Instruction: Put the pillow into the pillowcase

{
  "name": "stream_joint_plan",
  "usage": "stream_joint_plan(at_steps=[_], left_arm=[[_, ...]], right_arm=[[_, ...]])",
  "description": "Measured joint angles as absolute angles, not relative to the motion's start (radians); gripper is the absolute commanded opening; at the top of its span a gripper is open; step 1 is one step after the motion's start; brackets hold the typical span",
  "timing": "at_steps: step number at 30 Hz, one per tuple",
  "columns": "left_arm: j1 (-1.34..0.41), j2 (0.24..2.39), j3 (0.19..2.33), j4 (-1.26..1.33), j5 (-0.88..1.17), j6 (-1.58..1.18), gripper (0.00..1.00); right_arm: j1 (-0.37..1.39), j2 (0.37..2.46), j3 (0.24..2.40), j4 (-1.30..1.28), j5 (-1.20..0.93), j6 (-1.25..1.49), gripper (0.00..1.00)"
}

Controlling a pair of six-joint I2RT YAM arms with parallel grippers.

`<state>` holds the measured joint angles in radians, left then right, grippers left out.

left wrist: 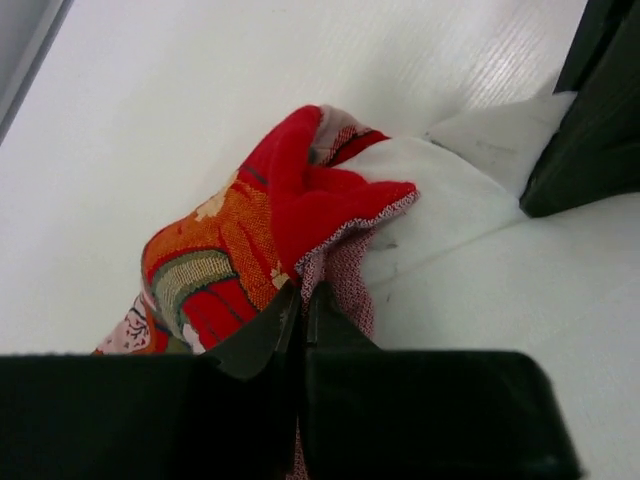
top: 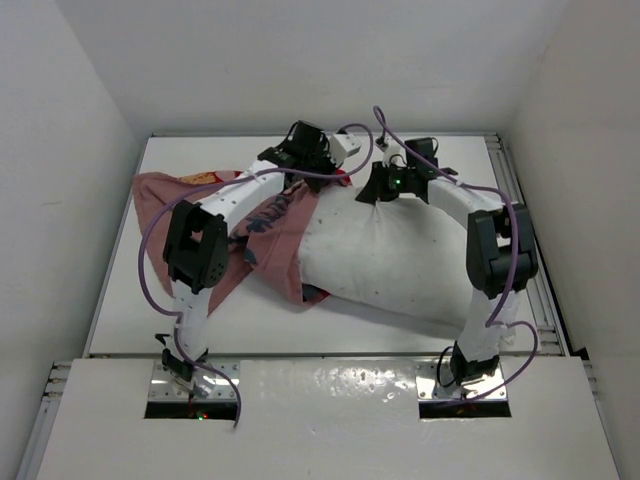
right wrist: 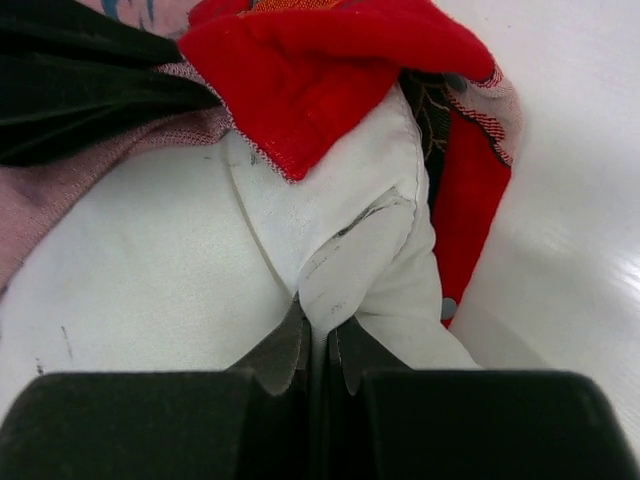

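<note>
Pillow [top: 400, 255] lies across the counter [top: 130, 300], its left end covered by the pillowcase [top: 160, 195]. At the far side, the left claw [left wrist: 300, 303] is pinched tight on the pillowcase hem. The right claw [right wrist: 318, 330] is pinched tight on the pillow's bare corner.

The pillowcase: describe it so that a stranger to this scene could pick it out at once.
On the white table, the pillowcase lies crumpled over the left end of the plump white pillow. It is the only coloured cloth: dull pink with red-orange edges.
</note>
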<state>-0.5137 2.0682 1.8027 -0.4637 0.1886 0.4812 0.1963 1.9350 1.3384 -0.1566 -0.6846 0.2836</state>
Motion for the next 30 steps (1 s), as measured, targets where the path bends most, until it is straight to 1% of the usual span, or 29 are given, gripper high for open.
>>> stream_joint_plan(at_steps=[4, 8, 12, 17, 22, 24, 25, 26, 27, 28, 29, 30], left_arm=[[-0.509, 2.101, 1.911, -0.529, 0.226, 0.470, 0.00], [-0.504, 2.144, 2.125, -0.575, 0.263, 0.447, 0.00], [-0.504, 2.137, 2.244, -0.578, 0.331, 0.440, 0.00], [-0.518, 2.120, 2.248, -0.593, 0.470, 0.437, 0.00], [-0.522, 2.120, 2.203, -0.605, 0.581, 0.416, 0.00], [-0.524, 2.120, 2.182, -0.595, 0.595, 0.379, 0.00], [-0.521, 2.120, 2.169, -0.584, 0.593, 0.362, 0.11], [-0.517, 2.120, 2.152, -0.569, 0.590, 0.356, 0.47], [-0.516, 2.120, 2.139, -0.544, 0.569, 0.360, 0.61], [-0.515, 2.120, 2.128, -0.500, 0.527, 0.356, 0.83], [-0.502, 2.120, 2.121, -0.482, 0.485, 0.352, 0.89], [-0.487, 2.119, 2.119, -0.471, 0.469, 0.329, 0.93]], right_arm=[[0.230, 1.888, 1.339, -0.204, -0.616, 0.196, 0.00], [0.311, 1.789, 1.339, -0.245, -0.513, 0.068, 0.00], [0.371, 1.691, 1.338, -0.210, -0.433, 0.004, 0.00], [0.386, 1.636, 1.307, -0.111, -0.352, 0.014, 0.00], [0.380, 1.668, 1.296, -0.041, -0.278, 0.094, 0.00], [0.367, 1.706, 1.296, 0.005, -0.258, 0.145, 0.00], [0.361, 1.727, 1.297, 0.029, -0.250, 0.181, 0.04], [0.353, 1.750, 1.300, 0.050, -0.244, 0.233, 0.15], [0.342, 1.771, 1.304, 0.059, -0.242, 0.273, 0.48], [0.326, 1.794, 1.306, 0.045, -0.248, 0.321, 0.66], [0.302, 1.816, 1.311, 0.044, -0.252, 0.358, 0.76], [0.277, 1.838, 1.324, 0.041, -0.255, 0.382, 0.98]])
